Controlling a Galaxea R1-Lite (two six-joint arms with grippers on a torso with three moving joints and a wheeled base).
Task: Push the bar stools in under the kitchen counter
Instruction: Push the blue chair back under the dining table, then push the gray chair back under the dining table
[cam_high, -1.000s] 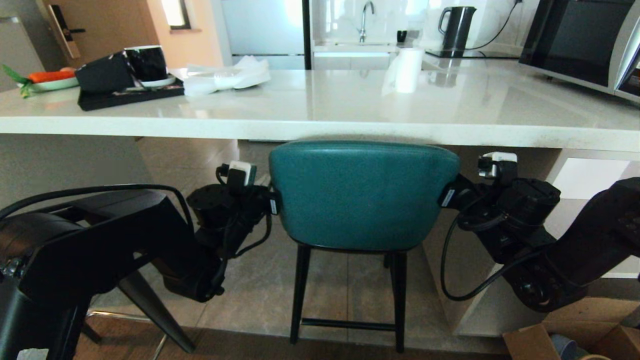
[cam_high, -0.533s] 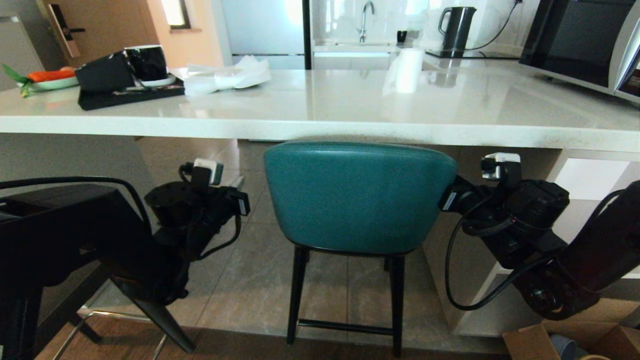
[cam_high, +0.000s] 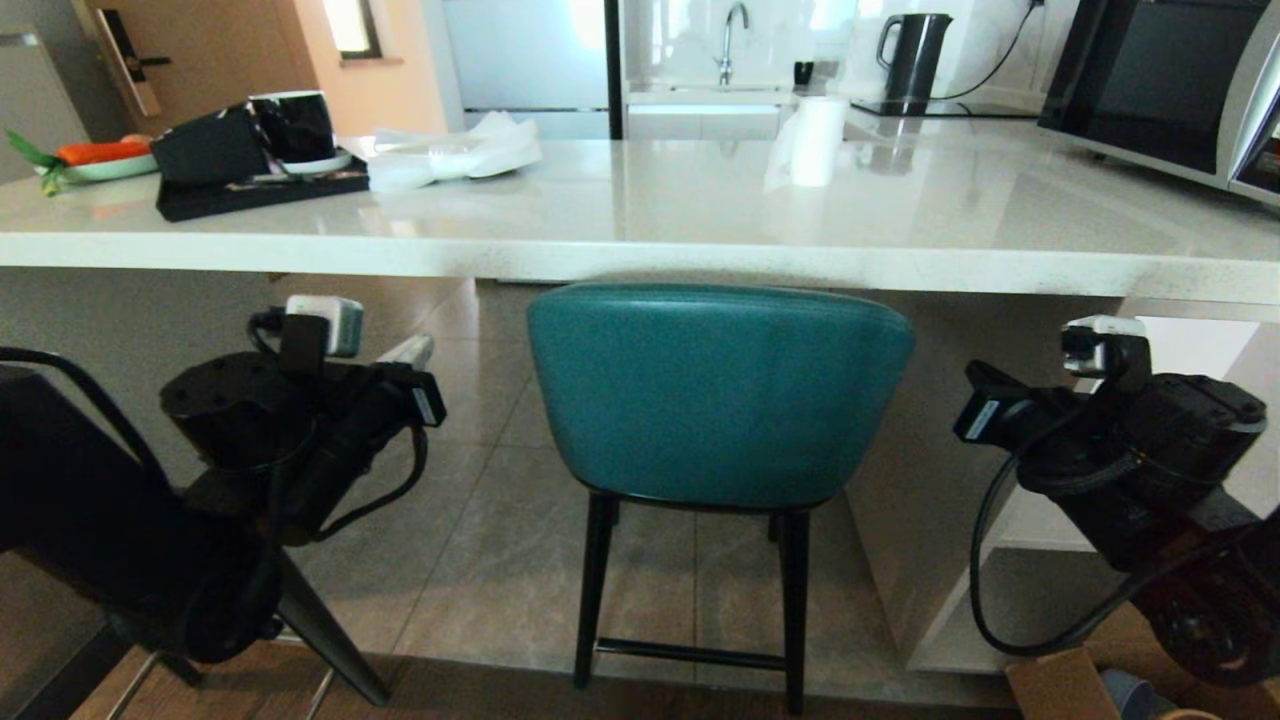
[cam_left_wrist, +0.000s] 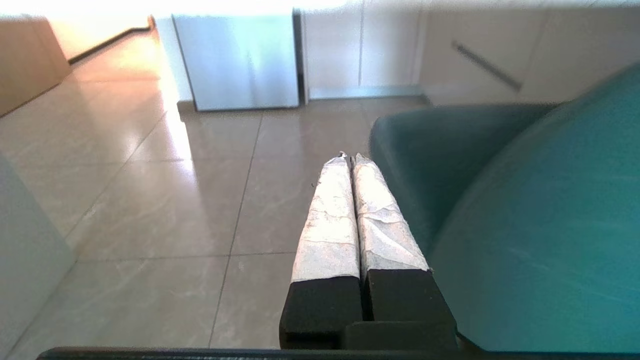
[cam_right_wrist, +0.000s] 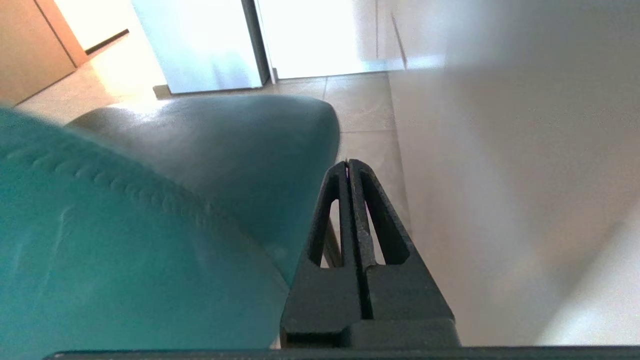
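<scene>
Both grippers off teal stool (cam_high: 718, 395)

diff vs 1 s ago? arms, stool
Both grippers came off the teal stool: the left gripper swung out to the robot's left, the right gripper out to its right. Both are shut and hold nothing. The stool has barely shifted, its back just under the kitchen counter edge.

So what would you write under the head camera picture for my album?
Teal rounded-back stool tucked at the glossy white kitchen counter, left gripper and right gripper shut on either side, clear of it.
</scene>
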